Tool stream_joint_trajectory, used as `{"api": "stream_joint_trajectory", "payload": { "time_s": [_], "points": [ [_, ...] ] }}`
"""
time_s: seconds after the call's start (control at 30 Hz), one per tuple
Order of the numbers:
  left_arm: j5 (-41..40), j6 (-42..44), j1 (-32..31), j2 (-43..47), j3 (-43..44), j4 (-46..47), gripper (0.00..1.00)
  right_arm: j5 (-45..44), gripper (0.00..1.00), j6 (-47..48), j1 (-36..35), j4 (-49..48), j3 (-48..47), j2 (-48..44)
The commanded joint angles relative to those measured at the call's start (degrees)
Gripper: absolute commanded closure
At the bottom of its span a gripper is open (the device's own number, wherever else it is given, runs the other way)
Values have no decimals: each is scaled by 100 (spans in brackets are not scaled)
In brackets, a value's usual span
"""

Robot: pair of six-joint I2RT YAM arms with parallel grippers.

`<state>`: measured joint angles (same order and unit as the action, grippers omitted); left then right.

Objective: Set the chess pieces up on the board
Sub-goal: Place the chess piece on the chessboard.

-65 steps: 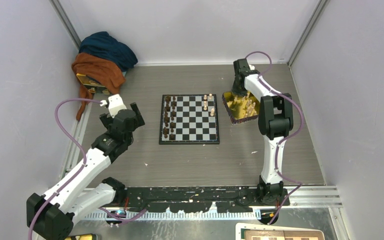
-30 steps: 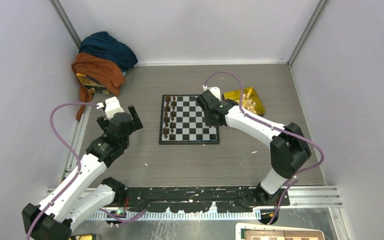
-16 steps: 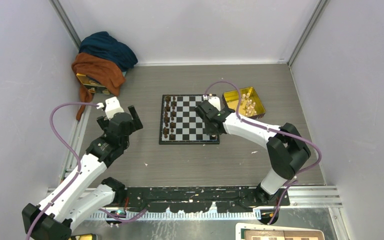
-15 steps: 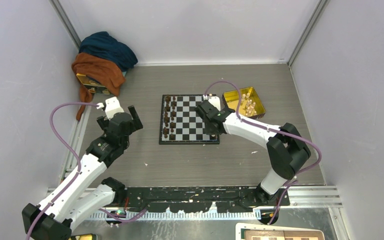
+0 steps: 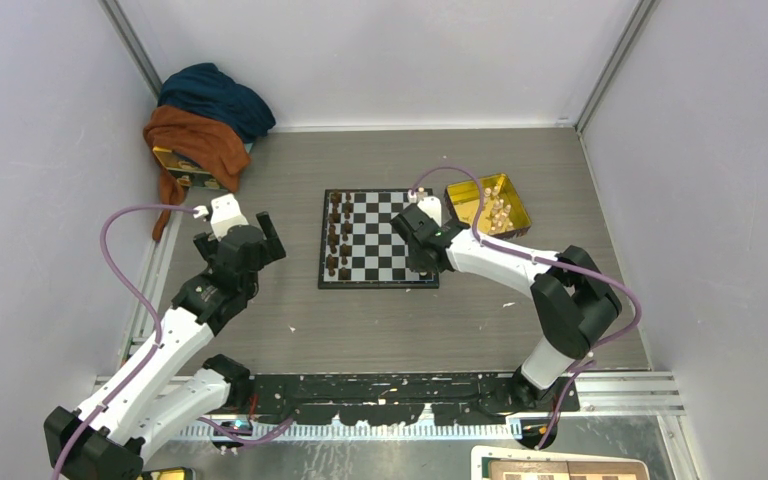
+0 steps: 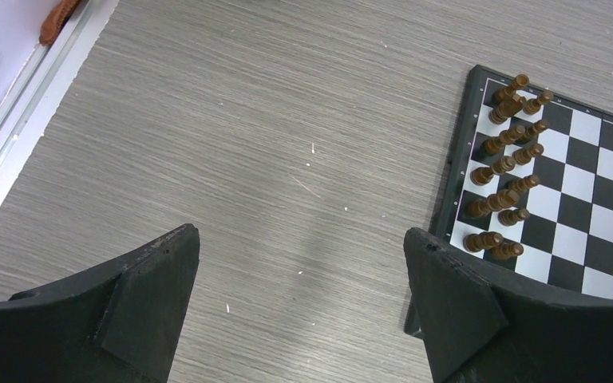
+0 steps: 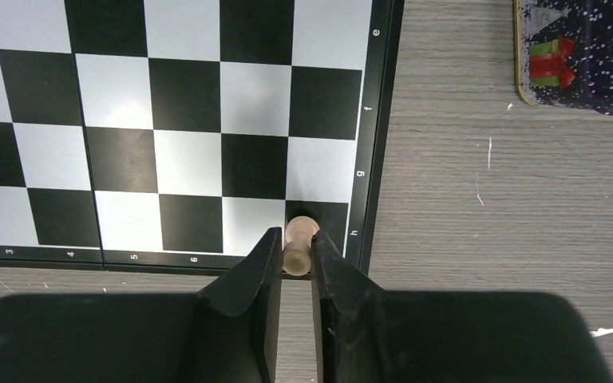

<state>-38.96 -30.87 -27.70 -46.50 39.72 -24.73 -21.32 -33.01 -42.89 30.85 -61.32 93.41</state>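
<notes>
Right gripper (image 7: 295,249): fingers pinched on one light-tan piece (image 7: 299,233), gripped about its middle. Piece sits over the black corner square at the lower right of the board (image 7: 377,144) in the wrist view, by the letter h. Can't tell whether its base touches the square.

Left gripper (image 6: 301,235): jaws spread wide, nothing between them, over bare table (image 6: 231,120) left of the board.

Dark brown pieces (image 6: 507,159): two upright files along the board's left edge in the overhead view.

Yellow tray (image 5: 463,200): just off the board's upper right corner, on the table, more light-tan pieces (image 5: 497,210) standing inside.

Blue and orange cloth heap (image 5: 210,110) in the upper left corner.
</notes>
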Motion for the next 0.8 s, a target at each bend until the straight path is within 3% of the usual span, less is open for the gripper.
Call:
{"api": "stream_joint_trajectory", "payload": {
  "time_s": [0.0, 0.77],
  "points": [
    [-103, 100, -16, 82, 106, 65, 0, -5, 99, -174, 29, -284, 20, -21],
    [-63, 69, -16, 8, 27, 52, 0, -27, 99, -310, 111, -366, 263, -118]
  ]
}}
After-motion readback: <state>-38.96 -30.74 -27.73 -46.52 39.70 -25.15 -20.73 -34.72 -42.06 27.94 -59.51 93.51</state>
